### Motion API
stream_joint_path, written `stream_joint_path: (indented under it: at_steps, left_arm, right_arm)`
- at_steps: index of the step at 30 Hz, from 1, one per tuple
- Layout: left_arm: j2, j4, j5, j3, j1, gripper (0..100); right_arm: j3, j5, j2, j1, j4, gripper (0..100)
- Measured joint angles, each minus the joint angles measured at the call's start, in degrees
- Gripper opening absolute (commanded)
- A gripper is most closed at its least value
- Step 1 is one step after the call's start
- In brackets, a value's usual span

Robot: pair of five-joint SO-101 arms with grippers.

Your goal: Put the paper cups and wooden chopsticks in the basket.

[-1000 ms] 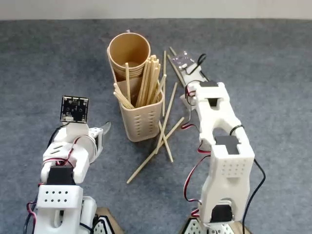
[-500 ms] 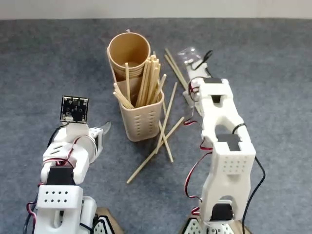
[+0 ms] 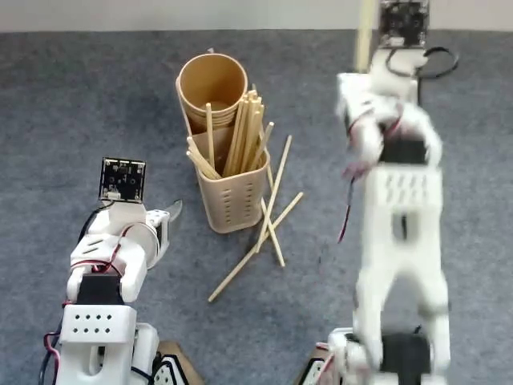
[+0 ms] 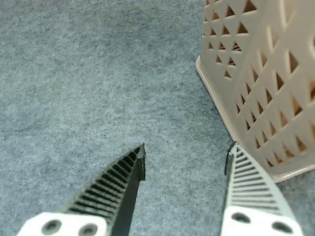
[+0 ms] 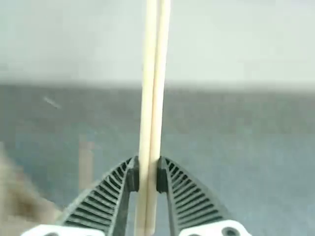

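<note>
Right wrist view shows the right gripper (image 5: 146, 174) pinched tight on two long pale wooden chopsticks (image 5: 155, 73), which stick straight out past its tips. In the high view this pair is up high, well to the right of the tall tan plastic basket (image 3: 234, 204), so the basket lies left of it and lower down. A brown paper cup (image 3: 212, 80) and a bunch of sticks (image 3: 244, 132) crowd its top. Loose sticks (image 3: 267, 216) lie crossed on the grey carpet (image 3: 96, 104) by the basket. The left gripper (image 4: 188, 152) sits wide open and empty, just beside the basket.
</note>
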Motion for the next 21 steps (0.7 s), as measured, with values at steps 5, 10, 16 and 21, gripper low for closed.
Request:
stream_joint_path:
  at_steps: [5,10,16,21]
  left_arm:
    - [0.0,0.0,0.0,0.0,0.0,26]
    - [0.0,0.0,0.0,0.0,0.0,26]
    - [0.0,0.0,0.0,0.0,0.0,26]
    - [0.0,0.0,0.0,0.0,0.0,26]
  right_arm:
    - [16.1,-0.4,-20.0,-11.2,-13.8,0.5]
    - [32.0,-0.4,-29.8,-20.7,-28.6,0.5]
    - [44.0,-0.5,-26.6,-24.3,-36.7,2.6]
    - [45.5,-0.5,-24.6,-24.4,-37.7,20.9]
